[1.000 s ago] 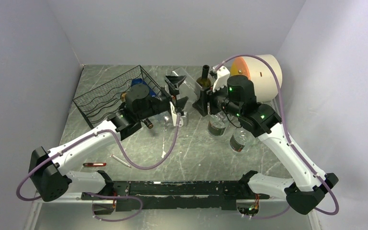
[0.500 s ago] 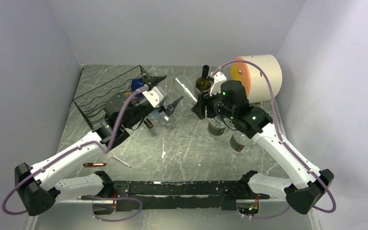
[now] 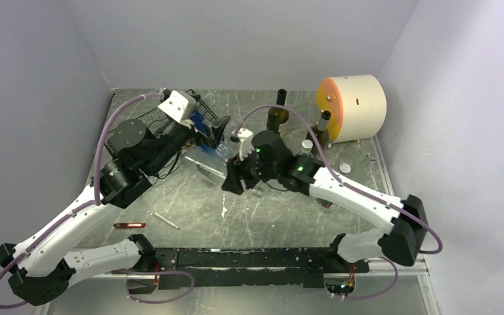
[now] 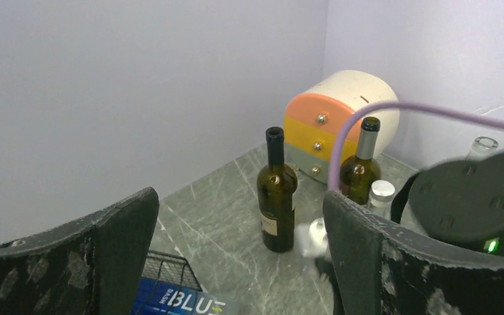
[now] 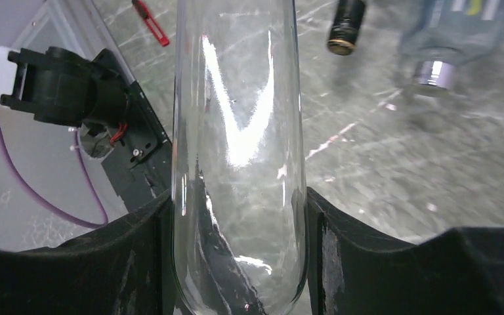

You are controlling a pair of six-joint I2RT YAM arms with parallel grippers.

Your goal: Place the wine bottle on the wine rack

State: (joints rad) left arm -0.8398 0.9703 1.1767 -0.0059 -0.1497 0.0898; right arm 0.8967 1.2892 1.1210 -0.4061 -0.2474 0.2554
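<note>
My right gripper (image 3: pixel 233 177) is shut on a clear glass wine bottle (image 3: pixel 205 164), held low over the table's middle and pointing up-left toward the rack. In the right wrist view the bottle (image 5: pixel 239 118) fills the gap between my fingers (image 5: pixel 367 249). The black wire wine rack (image 3: pixel 201 104) stands at the back left, mostly hidden by my left arm; its corner shows in the left wrist view (image 4: pixel 170 268). A blue-labelled bottle (image 3: pixel 200 122) lies in it. My left gripper (image 3: pixel 215 130) hovers over the rack's right end, wide open and empty (image 4: pixel 239 197).
Two dark bottles (image 3: pixel 279 113) (image 3: pixel 321 128) and a capped clear bottle (image 3: pixel 307 148) stand at the back. A cream drum cabinet (image 3: pixel 357 98) is behind them. A red pen (image 3: pixel 129 225) and a white pen (image 3: pixel 165 220) lie front left. A dark neck (image 5: pixel 346 26) shows beyond the held bottle.
My right arm swung left and down with the clear bottle, from by the standing bottles to the table's middle. My left arm rose and pulled back over the rack.
</note>
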